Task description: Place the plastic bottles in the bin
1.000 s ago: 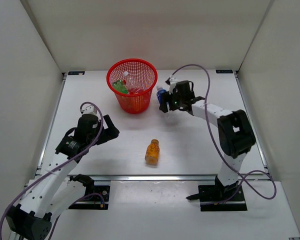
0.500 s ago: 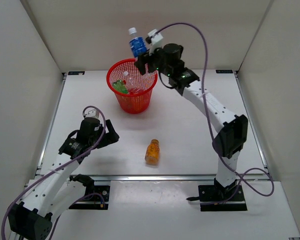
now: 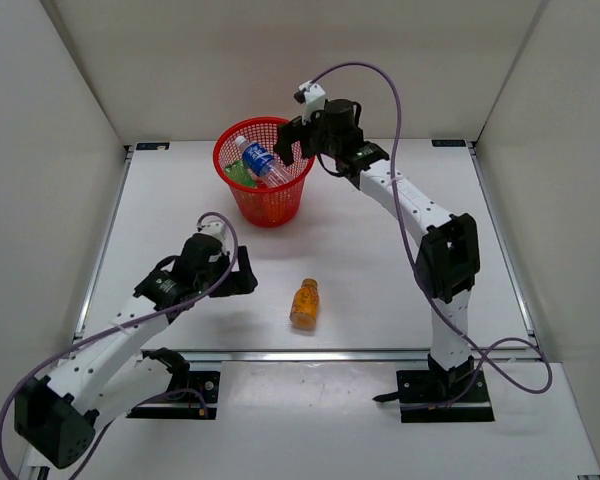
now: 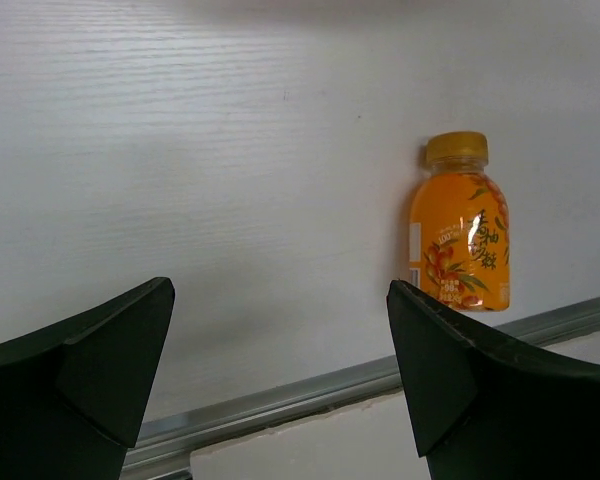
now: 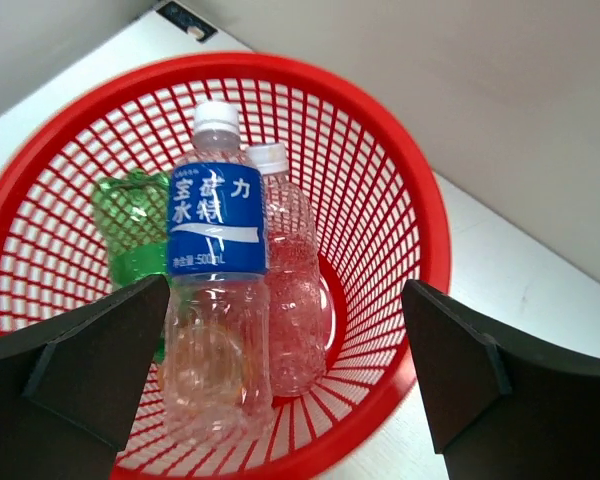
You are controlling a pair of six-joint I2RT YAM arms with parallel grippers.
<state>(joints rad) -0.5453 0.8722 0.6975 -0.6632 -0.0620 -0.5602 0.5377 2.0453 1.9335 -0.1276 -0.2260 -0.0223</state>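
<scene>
Arching over the bin [image 3: 270,205], the right fingers [image 5: 80,360] spread empty; left fingers [image 4: 80,380] gape near the orange bottle [image 4: 460,235].

Up at the far side of the table [image 3: 380,270], left of centre, sits the bin [image 3: 270,205], and there are three bottles in it, side by side, caps toward its far wall. The middle bottle [image 5: 218,300] lies nearest the camera, partly covering the left bottle [image 5: 130,230] and the right bottle [image 5: 292,290]. The right gripper [image 5: 285,283] hangs over the bin's right rim, above the bottles. Down near the front edge, roughly central, the last bottle [image 3: 304,303] lies on its side on the table, cap pointing away, just behind the rail [image 4: 310,385]. The left gripper [image 4: 278,290] sits to its left, apart from it.
</scene>
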